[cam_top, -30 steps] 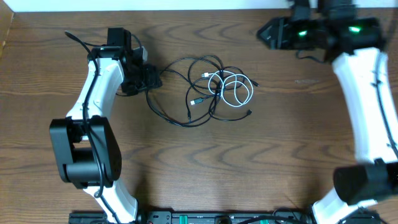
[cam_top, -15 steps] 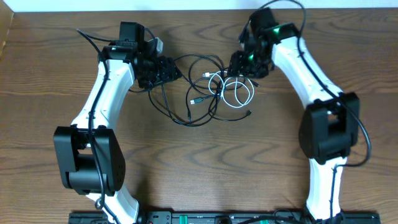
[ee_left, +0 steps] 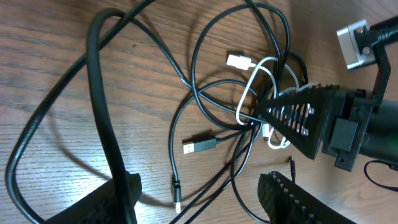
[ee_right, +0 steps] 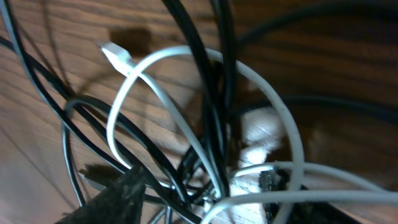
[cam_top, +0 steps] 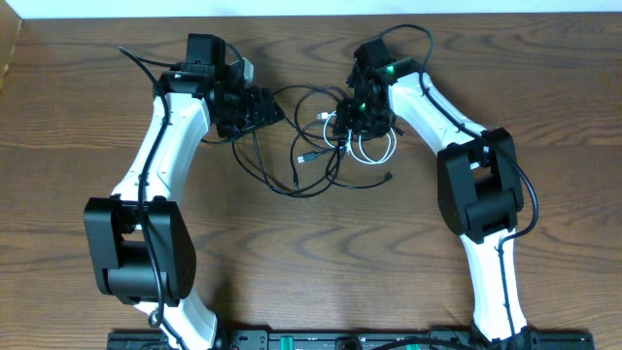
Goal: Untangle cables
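Observation:
The cables (cam_top: pixel 321 146) lie tangled mid-table: several thin black cords and one white cord (cam_top: pixel 385 152) coiled in loops. My left gripper (cam_top: pixel 260 109) is open at the tangle's left edge. In the left wrist view (ee_left: pixel 199 202) thin black cords and a small plug (ee_left: pixel 176 200) lie between its fingers. A thicker black cord (ee_left: pixel 99 106) crosses its left finger. My right gripper (cam_top: pixel 356 122) sits low on the tangle's upper right. In the right wrist view (ee_right: pixel 205 199) its fingers are apart, with the white cord (ee_right: pixel 143 74) and black cords between them.
A black USB plug (ee_left: pixel 199 146) and a white plug (ee_left: pixel 238 60) lie loose in the tangle. The table's far edge (cam_top: pixel 292 14) runs close behind both grippers. A black rail (cam_top: pixel 292 340) lines the front edge between the arm bases.
The right arm swung in from the far right corner and came down on the tangle's upper right. The left gripper shifted right to the tangle's left edge, then slowed.

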You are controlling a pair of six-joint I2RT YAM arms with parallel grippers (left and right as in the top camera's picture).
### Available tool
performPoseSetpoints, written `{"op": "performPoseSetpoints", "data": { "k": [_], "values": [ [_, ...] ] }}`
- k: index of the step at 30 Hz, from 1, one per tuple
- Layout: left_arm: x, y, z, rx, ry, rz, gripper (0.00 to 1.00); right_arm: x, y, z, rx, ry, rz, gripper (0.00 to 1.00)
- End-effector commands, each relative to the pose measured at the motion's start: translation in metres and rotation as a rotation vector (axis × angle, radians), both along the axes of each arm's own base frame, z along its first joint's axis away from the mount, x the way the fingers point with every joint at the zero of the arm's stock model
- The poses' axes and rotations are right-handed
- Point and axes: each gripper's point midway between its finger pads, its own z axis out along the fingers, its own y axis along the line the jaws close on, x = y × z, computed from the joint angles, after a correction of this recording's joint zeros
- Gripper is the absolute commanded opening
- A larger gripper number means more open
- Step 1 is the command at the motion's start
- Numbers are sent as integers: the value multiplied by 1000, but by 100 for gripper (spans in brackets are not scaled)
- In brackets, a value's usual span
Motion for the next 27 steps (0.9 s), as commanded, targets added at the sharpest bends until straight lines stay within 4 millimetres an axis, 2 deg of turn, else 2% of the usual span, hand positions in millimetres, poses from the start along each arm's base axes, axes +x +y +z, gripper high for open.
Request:
{"op": "performPoseSetpoints", "data": {
  "k": [1, 4, 8, 12, 14, 16, 23, 25, 27],
  "values": [
    [3, -15, 20, -18, -50, -30, 66, 1, -5, -12, -49, 5, -27, 45],
    [1, -23, 20, -18, -50, -50, 67, 0, -12, -16, -95, 3, -31, 27],
    [0, -26, 20, -18, -49, -57, 67, -1, -14, -10, -99, -13, 7, 1],
    [0, -26, 20, -19, -48, -57, 66, 2, -18, 15, -83, -51, 52, 1],
    [0, -26, 20, -20, -45, -53, 67, 2, -17, 39, -44, -92, 99, 1],
    [0, -27, 20, -21, -44, -51, 71, 1, -17, 66, -13, -138, 122, 1],
    [0, -27, 20, -22, -48, -53, 82, -3, -23, 176, 69, -359, 139, 1],
    [1, -30, 20, -23, -56, -59, 84, -9, -22, 202, 106, -400, 143, 1],
    [2, -34, 21, -25, -65, -68, 85, -13, -23, 212, 112, -413, 144, 1]
  ]
}}
